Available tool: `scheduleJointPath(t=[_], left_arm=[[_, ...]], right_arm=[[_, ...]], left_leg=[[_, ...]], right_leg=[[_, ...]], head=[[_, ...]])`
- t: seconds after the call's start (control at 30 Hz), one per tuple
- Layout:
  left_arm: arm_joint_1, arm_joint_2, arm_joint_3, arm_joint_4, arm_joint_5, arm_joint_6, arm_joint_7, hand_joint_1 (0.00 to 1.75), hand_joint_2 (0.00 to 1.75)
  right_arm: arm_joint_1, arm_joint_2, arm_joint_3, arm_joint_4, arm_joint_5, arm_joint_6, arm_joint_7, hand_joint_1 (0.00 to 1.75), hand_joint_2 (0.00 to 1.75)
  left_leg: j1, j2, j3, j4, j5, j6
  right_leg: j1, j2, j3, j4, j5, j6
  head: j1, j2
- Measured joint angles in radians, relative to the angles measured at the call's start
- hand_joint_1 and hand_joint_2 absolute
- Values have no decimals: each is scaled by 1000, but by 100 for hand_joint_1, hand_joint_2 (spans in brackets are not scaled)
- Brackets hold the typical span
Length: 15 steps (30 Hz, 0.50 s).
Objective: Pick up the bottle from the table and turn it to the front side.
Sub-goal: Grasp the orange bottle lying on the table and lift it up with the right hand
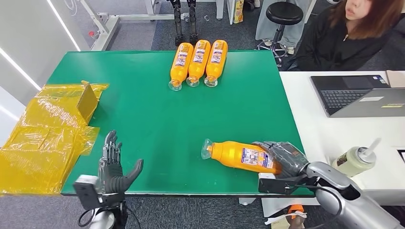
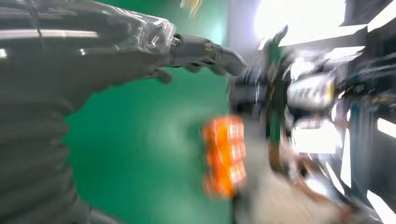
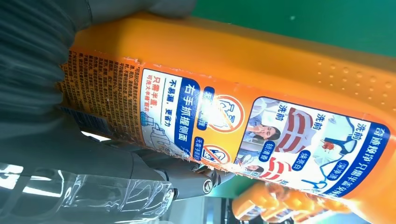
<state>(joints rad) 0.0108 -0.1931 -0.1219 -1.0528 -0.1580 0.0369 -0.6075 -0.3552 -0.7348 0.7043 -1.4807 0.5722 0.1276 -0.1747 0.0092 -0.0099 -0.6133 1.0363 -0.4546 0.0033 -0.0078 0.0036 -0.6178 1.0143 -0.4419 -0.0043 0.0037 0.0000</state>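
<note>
Near the table's point(image 1: 143, 114) front right corner, right hand point(image 1: 285, 160) wrapped around the lying orange bottle point(image 1: 241, 155); left hand point(image 1: 113, 168) spread, holding nothing.

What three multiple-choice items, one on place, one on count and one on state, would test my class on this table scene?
1. Where do the bottles that are not held lie?
A. In a row at the table's far edge
B. On the laptop
C. Beside the left hand

2. How many orange bottles are on the green table in all?
A. Two
B. Four
C. Six

3. What is the left hand doing?
A. Gripping a bottle
B. Pressing the yellow bags
C. Holding nothing, fingers apart

Key: 1 A, the row lies at the far edge of the table. 2 B, three in the row plus the bottle that the right hand grips. 3 C, the left hand is open at the near edge.
</note>
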Motion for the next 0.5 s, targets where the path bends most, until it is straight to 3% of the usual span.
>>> scheduleJointPath(t=[0.23,0.5], left_arm=[[-14,-31,29,51,256,-259,42,0,175],[-14,-54,-8,92,416,-385,109,0,175]], right_arm=[[0,30,-42,-12,3,15,-44,175,175],[-12,200,-42,41,120,-48,-45,175,175]], left_leg=[[0,1,0,0,0,0],[0,1,0,0,0,0]], right_leg=[[0,1,0,0,0,0],[0,1,0,0,0,0]], head=[[0,0],[0,0]])
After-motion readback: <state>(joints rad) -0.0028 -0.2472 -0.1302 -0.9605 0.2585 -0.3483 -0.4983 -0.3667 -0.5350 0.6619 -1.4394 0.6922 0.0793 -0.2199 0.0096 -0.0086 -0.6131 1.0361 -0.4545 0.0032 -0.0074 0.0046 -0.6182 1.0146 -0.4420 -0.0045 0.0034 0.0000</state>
